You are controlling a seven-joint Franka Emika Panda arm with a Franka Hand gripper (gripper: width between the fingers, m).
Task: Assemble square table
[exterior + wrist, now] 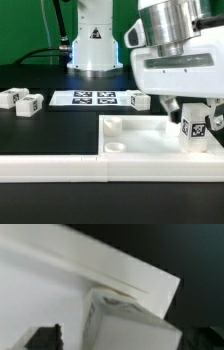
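Between the fingers of the pincer (192, 112) a tagged leg (193, 127) is standing upright — jaws open around it, table top (150, 140) directly below, contact unclear. I'm reading this as leg insertion: it is already at the table top's right-hand corner — the visible sockets are lying well off toward the exterior view's left.

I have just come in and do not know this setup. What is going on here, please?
The robot's gripper has its fingers open around one white tagged leg. The leg stands upright at the square table top, near the corner on the exterior view's right. Whether the leg already sits in a socket cannot be told. Two other legs lie loose at the exterior view's left, and a third leg lies beside the marker board.
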